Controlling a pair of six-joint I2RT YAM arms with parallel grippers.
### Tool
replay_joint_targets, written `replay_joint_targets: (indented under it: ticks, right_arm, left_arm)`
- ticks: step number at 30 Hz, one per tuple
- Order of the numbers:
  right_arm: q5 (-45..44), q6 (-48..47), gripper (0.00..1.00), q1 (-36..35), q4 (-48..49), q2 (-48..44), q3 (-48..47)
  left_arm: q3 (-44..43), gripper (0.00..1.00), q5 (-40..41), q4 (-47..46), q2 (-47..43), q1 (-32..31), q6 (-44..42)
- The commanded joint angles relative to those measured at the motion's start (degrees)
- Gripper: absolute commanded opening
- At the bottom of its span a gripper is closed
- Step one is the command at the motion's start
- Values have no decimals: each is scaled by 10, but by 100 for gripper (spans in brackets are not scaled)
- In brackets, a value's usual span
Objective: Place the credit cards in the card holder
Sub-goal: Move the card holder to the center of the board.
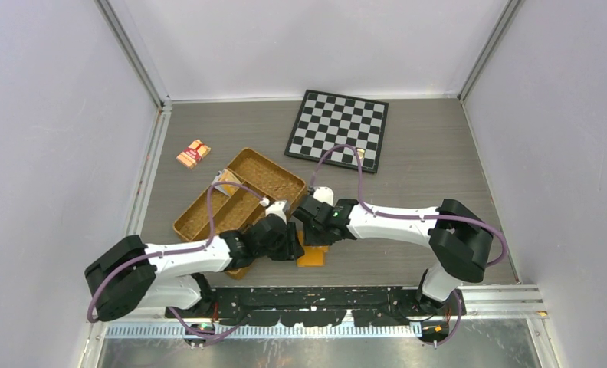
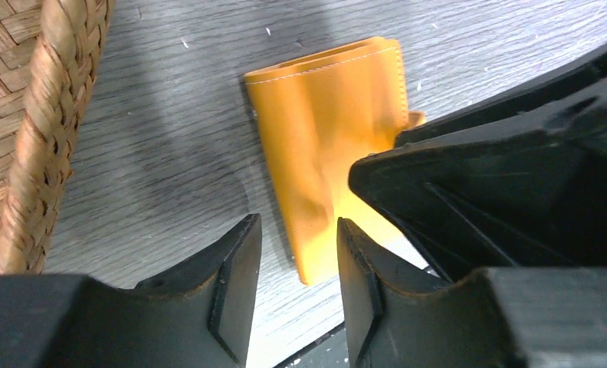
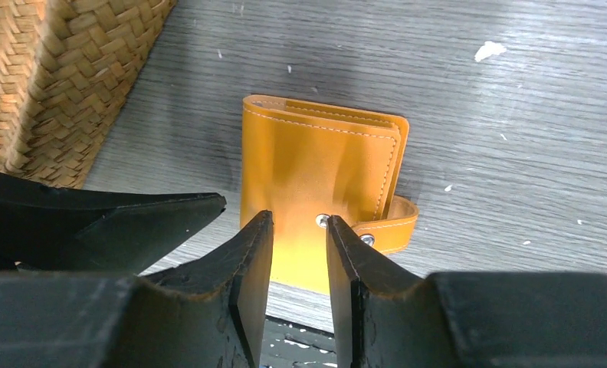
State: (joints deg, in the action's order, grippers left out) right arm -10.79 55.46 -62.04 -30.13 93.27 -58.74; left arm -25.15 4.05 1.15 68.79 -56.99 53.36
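Card holder (image 3: 308,176) lies folded flat near the worktop's near edge, just beside the woven tray (image 1: 266,180). My left gripper (image 2: 298,227) and right gripper (image 3: 299,220) hover over it, jaws slightly parted (nothing pinched in either).

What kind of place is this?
Most likely a robotics lab test cell: plain white panels box in a table, a left arm and right arm are bolted at its near edge, and unrelated props, a chessboard and a woven tray, lie on it.
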Motion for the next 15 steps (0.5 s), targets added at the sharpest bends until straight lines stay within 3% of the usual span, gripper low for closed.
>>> replay_joint_targets:
  ticks: [1,15]
  right_arm:
    - [-48,2,38,-4,-42,-1,-23]
    - [-83,9,45,-4,-90,-38,-4]
  left_arm:
    - [-8,41,29,-33,19,-9,-18]
    - [-36,37,32,-40,81,-22,-34]
